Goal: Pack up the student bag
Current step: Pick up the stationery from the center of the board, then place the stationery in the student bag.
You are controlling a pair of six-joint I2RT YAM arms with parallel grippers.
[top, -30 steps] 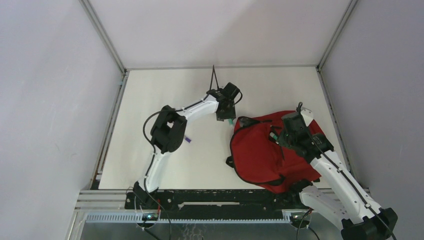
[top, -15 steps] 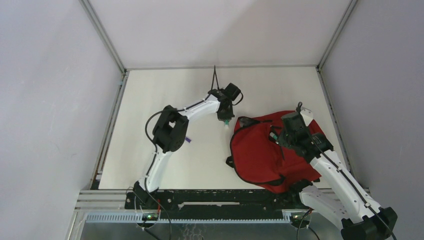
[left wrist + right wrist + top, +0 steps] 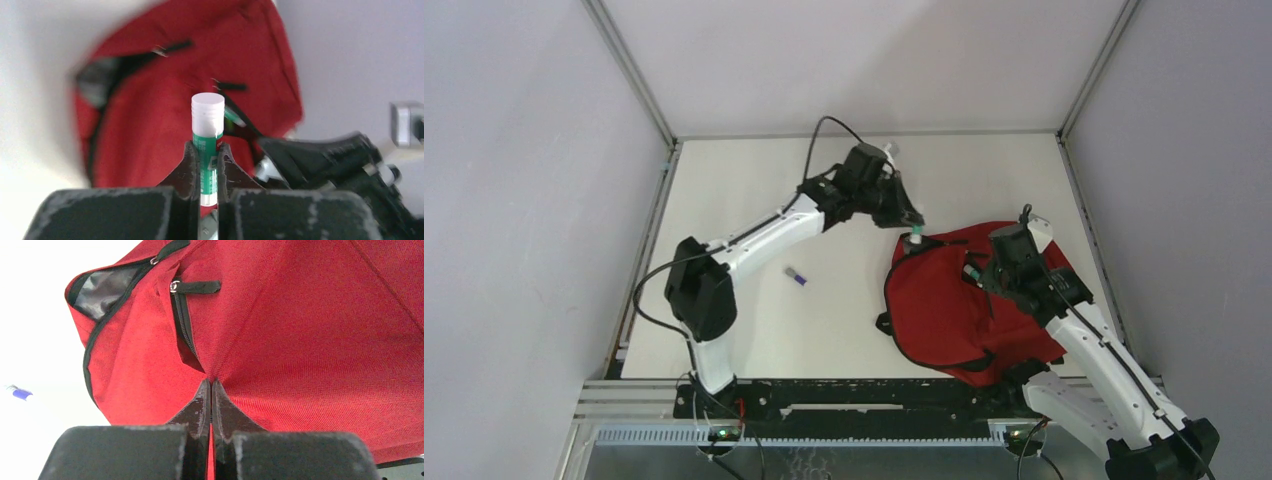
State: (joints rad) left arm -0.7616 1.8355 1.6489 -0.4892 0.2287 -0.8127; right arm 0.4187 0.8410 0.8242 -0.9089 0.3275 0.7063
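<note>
The red student bag (image 3: 954, 300) lies at the right of the table, its black-trimmed opening at its far left corner. It also shows in the left wrist view (image 3: 150, 115) and the right wrist view (image 3: 300, 340). My left gripper (image 3: 911, 228) is shut on a green glue stick with a white cap (image 3: 207, 135), held just above the bag's far left corner; the stick also shows in the top view (image 3: 916, 238). My right gripper (image 3: 210, 387) is shut on a pinch of the bag's red fabric beside a black zipper (image 3: 182, 320), holding it up; it also shows from above (image 3: 986, 277).
A small purple item (image 3: 796, 276) lies on the white table left of the bag; it also shows at the left edge of the right wrist view (image 3: 20, 393). Metal frame rails run along the table's sides and near edge (image 3: 824, 395).
My left gripper has closed on the glue stick and lifted it from left of the bag to above its far left corner. The right gripper and bag have stayed put.
</note>
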